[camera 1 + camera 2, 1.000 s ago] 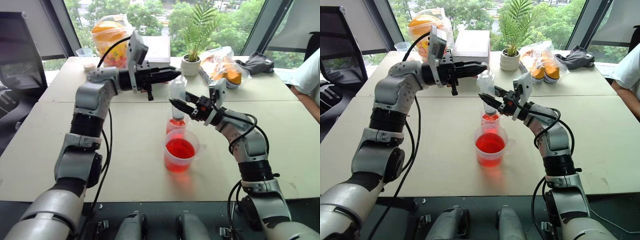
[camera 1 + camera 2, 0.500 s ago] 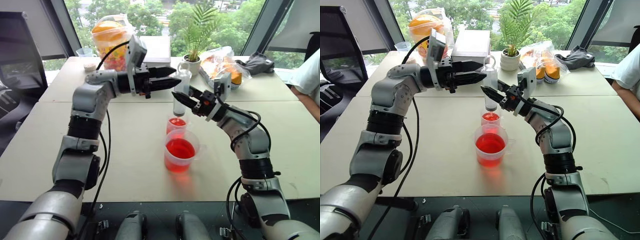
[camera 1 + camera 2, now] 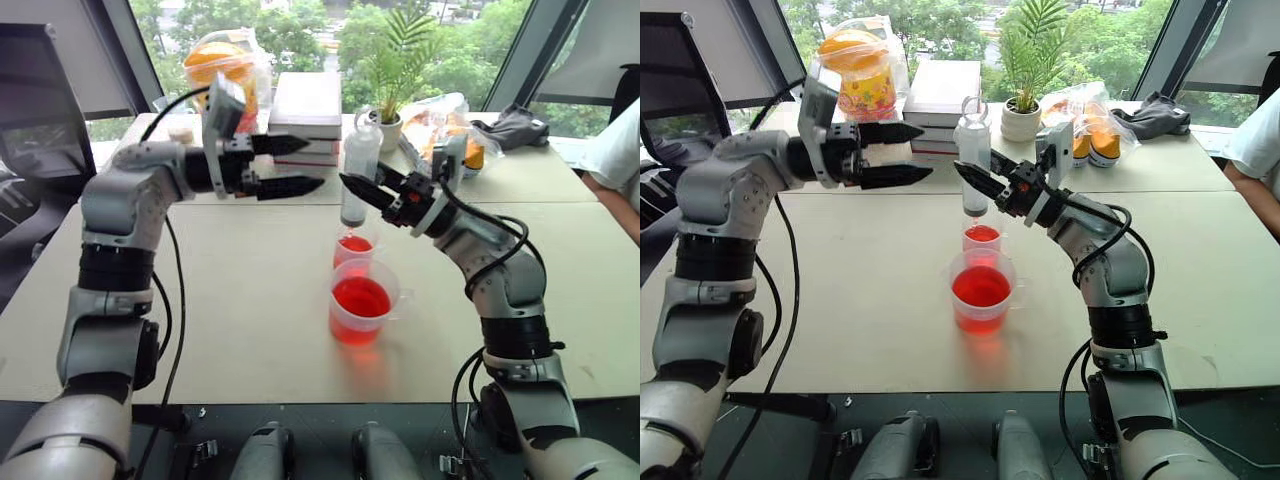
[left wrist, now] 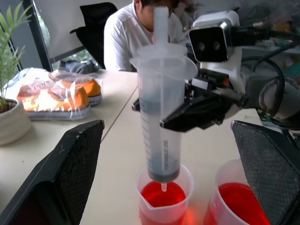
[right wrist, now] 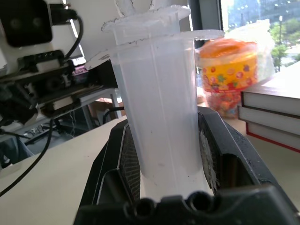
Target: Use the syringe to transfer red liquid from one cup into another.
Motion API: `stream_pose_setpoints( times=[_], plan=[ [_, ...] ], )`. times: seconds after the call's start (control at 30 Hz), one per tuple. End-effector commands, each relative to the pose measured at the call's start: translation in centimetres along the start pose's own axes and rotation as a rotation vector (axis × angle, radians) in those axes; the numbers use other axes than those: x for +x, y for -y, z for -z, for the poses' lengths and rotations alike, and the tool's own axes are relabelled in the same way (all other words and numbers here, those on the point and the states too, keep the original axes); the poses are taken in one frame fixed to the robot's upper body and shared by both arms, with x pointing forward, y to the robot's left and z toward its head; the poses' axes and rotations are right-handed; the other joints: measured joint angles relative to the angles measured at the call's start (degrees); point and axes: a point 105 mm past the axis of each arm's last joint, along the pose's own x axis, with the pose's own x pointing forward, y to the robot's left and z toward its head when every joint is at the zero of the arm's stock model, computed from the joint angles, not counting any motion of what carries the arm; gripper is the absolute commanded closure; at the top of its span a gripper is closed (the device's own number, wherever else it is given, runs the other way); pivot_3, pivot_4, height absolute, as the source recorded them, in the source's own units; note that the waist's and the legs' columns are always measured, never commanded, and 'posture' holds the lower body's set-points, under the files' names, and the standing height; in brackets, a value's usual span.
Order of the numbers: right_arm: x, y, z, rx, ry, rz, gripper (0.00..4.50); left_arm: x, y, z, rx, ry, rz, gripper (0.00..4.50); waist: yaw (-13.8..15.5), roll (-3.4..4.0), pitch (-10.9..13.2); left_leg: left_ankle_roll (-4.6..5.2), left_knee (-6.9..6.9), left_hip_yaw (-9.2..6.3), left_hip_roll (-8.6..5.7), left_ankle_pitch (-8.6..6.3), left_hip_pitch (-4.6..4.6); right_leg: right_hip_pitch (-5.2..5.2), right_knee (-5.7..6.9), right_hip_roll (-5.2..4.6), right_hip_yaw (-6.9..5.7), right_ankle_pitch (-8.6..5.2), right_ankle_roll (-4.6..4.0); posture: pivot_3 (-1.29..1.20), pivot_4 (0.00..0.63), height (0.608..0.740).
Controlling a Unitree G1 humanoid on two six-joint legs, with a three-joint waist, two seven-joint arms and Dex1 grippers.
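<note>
The clear syringe (image 3: 358, 165) stands upright with its tip just above the small plain cup (image 3: 352, 250), which holds red liquid (image 4: 161, 194). My right gripper (image 3: 352, 188) is shut on the syringe barrel (image 5: 161, 122) from the right. The dark plunger seal sits low in the barrel. My left gripper (image 3: 312, 163) is open, level, and apart from the syringe on its left. The wider handled cup (image 3: 360, 300), also holding red liquid, stands just in front of the small cup.
A stack of books (image 3: 305, 105), a candy jar (image 3: 225, 75), a potted plant (image 3: 385, 120) and snack bags (image 3: 445, 125) line the far side of the table (image 3: 250, 290). A person (image 3: 615, 150) sits at the right edge.
My left gripper opened, let go of the plunger top and drew back to the left. My right gripper lifted the syringe a little, so its tip is now above the small cup.
</note>
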Motion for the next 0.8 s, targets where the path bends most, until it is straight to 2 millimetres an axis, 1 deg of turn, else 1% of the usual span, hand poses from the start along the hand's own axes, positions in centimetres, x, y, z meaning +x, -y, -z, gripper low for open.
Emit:
stream_pose_setpoints(
  times=[0.03, 0.07, 0.1, 0.13, 0.2, 0.27, 0.3, 0.33, 0.43, 0.47, 0.57, 0.67, 0.77, 0.8],
  plan=[
    [-1.4, 1.8, -7.0, 0.009, 0.036, 0.114, 3.09, -0.5, 1.4, -1.2, 0.048, 0.022, 0.020, 0.03, 0.0, 0.00, 0.0, 0.00, 0.01, 0.00, -0.01, 0.00, -0.01, -0.01, 0.00, -0.04, 0.00, 0.00, 0.00, 0.00, 0.150, 0.740],
    [-2.0, 2.4, -7.6, 0.040, 0.002, 0.147, 3.09, -0.5, 1.7, -0.9, 0.043, 0.015, 0.023, 0.03, 0.1, 0.00, 0.0, 0.00, 0.00, -0.01, -0.01, 0.00, -0.02, -0.02, -0.02, -0.07, -0.01, 0.00, -0.01, 0.00, 0.150, 0.740],
    [-2.6, 3.0, -7.6, 0.058, -0.072, 0.188, 3.09, -0.6, 1.9, -0.5, 0.027, 0.008, 0.027, 0.03, 0.1, 0.00, 0.0, 0.00, -0.03, -0.03, 0.00, 0.00, -0.02, -0.02, -0.05, -0.10, -0.01, 0.00, -0.01, 0.00, 0.150, 0.740],
    [-3.3, 3.6, -7.4, 0.069, -0.140, 0.230, 3.09, -0.6, 2.2, -0.2, 0.013, 0.003, 0.031, 0.03, 0.1, -0.01, 0.0, 0.00, -0.08, -0.05, 0.00, 0.00, -0.02, -0.02, -0.07, -0.11, 0.00, -0.01, -0.02, 0.00, 0.150, 0.740],
    [-5.0, 4.7, -6.3, 0.120, -0.312, 0.320, 3.09, -0.7, 2.8, 0.6, -0.001, -0.014, 0.044, 0.03, 0.0, -0.03, 0.0, -0.01, -0.23, -0.08, 0.02, -0.01, 0.00, -0.02, -0.16, -0.14, -0.01, -0.02, -0.04, 0.00, 0.150, 0.740],
    [-7.5, 5.9, -3.4, 0.178, -0.565, 0.433, 3.09, -0.6, 3.3, 1.1, -0.018, -0.019, 0.056, 0.03, -0.1, -0.02, 0.0, -0.01, -0.27, -0.07, 0.02, -0.01, 0.00, -0.02, -0.21, -0.16, 0.02, -0.02, -0.06, 0.00, 0.150, 0.740],
    [-8.8, 6.5, -2.0, 0.186, -0.664, 0.490, 3.09, -0.5, 3.5, 1.4, -0.022, -0.021, 0.059, 0.03, -0.2, -0.02, 0.0, -0.01, -0.27, -0.06, 0.02, -0.01, -0.01, -0.02, -0.21, -0.18, 0.04, -0.03, -0.08, 0.00, 0.150, 0.740],
    [-9.9, 7.0, -1.0, 0.196, -0.725, 0.530, 3.09, -0.5, 3.6, 1.6, -0.026, -0.020, 0.061, 0.03, -0.2, -0.02, 0.0, -0.01, -0.26, -0.03, 0.02, -0.01, 0.00, -0.03, -0.23, -0.19, 0.07, -0.03, -0.10, 0.00, 0.150, 0.740],
    [-11.9, 7.7, 1.8, 0.321, -0.820, 0.581, 3.09, -0.2, 3.8, 2.1, -0.037, -0.019, 0.056, 0.03, -0.3, -0.02, 0.0, -0.01, -0.25, 0.01, 0.01, -0.01, 0.00, -0.03, -0.24, -0.21, 0.10, -0.09, -0.25, 0.00, 0.150, 0.740],
    [-12.4, 7.9, 2.7, 0.343, -0.849, 0.597, 3.09, -0.2, 3.9, 2.2, -0.039, -0.019, 0.055, 0.03, -0.2, -0.02, 0.0, -0.01, -0.25, 0.02, 0.01, -0.01, 0.00, -0.03, -0.23, -0.20, 0.11, -0.01, -0.11, 0.00, 0.150, 0.740],
    [-13.5, 8.3, 5.5, 0.410, -0.923, 0.631, 3.09, -0.2, 4.1, 2.4, -0.048, -0.017, 0.052, 0.03, -0.3, -0.01, 0.0, 0.00, -0.25, 0.03, 0.01, -0.01, -0.01, -0.04, -0.24, -0.14, 0.09, 0.00, -0.09, 0.00, 0.150, 0.740],
    [-14.5, 8.7, 7.6, 0.440, -0.972, 0.667, 3.09, -0.2, 4.2, 2.6, -0.051, -0.022, 0.047, 0.03, -0.2, -0.01, 0.0, 0.00, -0.24, 0.04, 0.01, -0.01, -0.02, -0.04, -0.23, -0.08, 0.08, 0.00, -0.08, 0.00, 0.150, 0.740],
    [-15.3, 9.0, 9.0, 0.447, -1.004, 0.683, 3.09, -0.3, 4.3, 2.6, -0.057, -0.023, 0.042, 0.03, -0.1, -0.01, 0.0, 0.01, -0.21, 0.09, 0.00, -0.01, -0.03, -0.03, -0.23, -0.03, 0.04, 0.01, -0.07, 0.00, 0.150, 0.740],
    [-15.5, 9.0, 9.2, 0.456, -1.004, 0.687, 2.62, -0.4, 4.4, 2.7, -0.060, -0.023, 0.040, 0.01, -0.1, -0.02, 0.0, 0.01, -0.20, 0.11, -0.02, -0.01, -0.03, -0.03, -0.23, 0.01, 0.04, 0.01, -0.06, 0.00, 0.150, 0.740]
  ],
)
